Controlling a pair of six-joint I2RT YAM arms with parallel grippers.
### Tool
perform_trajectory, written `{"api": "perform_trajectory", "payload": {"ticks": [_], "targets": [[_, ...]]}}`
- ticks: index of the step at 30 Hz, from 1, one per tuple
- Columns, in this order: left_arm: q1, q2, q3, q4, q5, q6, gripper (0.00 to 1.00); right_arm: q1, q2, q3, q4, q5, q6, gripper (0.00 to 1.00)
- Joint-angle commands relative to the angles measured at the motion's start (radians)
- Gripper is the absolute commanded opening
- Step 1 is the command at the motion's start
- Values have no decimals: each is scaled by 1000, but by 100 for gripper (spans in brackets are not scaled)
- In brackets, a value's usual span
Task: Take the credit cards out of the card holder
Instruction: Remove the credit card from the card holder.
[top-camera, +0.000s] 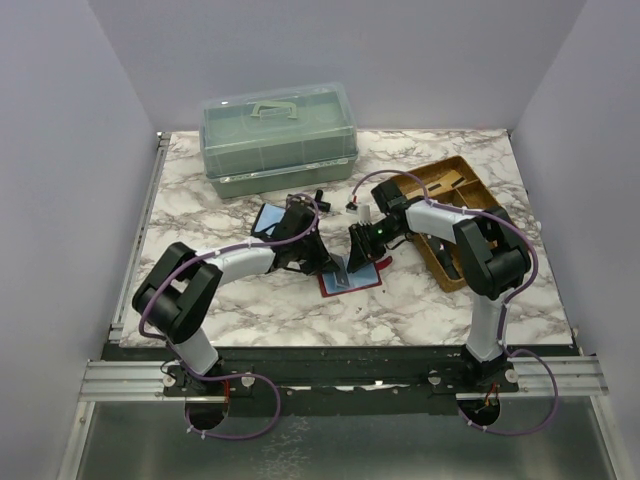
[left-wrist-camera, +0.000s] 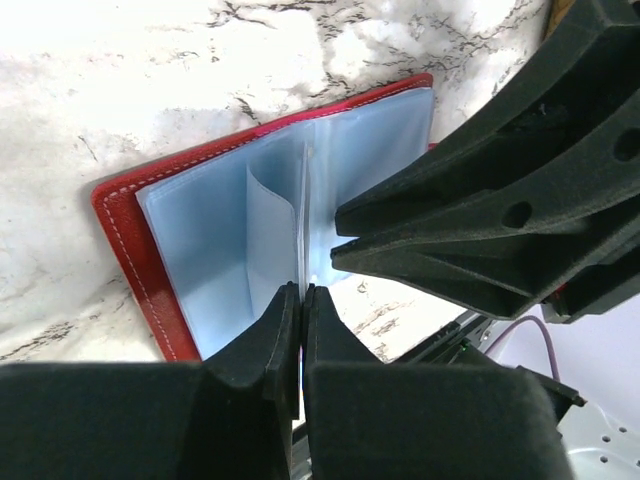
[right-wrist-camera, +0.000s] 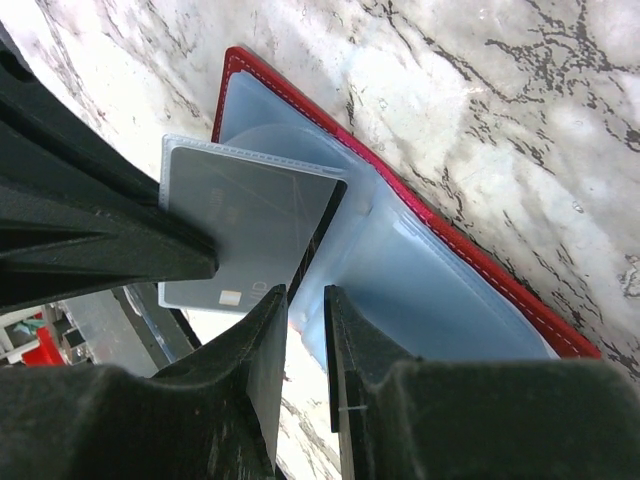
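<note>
The small red folding card holder (left-wrist-camera: 118, 225) lies open and flat on the white marble-patterned table (top-camera: 250, 300), on the arms' side of the pale green translucent lidded box (top-camera: 278, 138) and a little to its right. Its blue inner pockets face up inside the red rim. One clear plastic sleeve (right-wrist-camera: 195, 295) stands up from the fold, and a thin grey credit card (right-wrist-camera: 255, 225) sits inside it. No other card can be made out in the pockets.

The left gripper (left-wrist-camera: 302, 295) is clenched on the near edge of that sleeve and holds it upright. The right gripper (right-wrist-camera: 305, 300) points at the card's free edge from the opposite side. Its jaws are narrowly parted, and nothing is clearly caught between them.

The step in hand looks like the first extraction: the sleeve is presented and the card has not yet been pinched. The next move probably calls for the right jaws to close on the card alone, past the sleeve's lip. They would then draw it out along the sleeve's opening while the left grip keeps the plastic from following. Catching both layers would likely lift the whole holder.

A flat blue rectangle (top-camera: 268, 218) lies between the holder and the green box; what it is cannot be told. A brown wooden divided tray (top-camera: 455, 185) sits to the right of the green box.
</note>
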Motion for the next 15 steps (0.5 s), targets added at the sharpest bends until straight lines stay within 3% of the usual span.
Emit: {"api": "perform_trajectory", "payload": {"ticks": [1, 14, 15], "targets": [[-6, -51, -11, 10, -16, 11, 0, -11, -34, -16, 10, -29, 3, 28], [-5, -106, -50, 47, 7, 0, 0, -21, -41, -24, 16, -39, 8, 28], [-5, -92, -45, 48, 14, 0, 5, -20, -38, -24, 16, -41, 8, 28]]}}
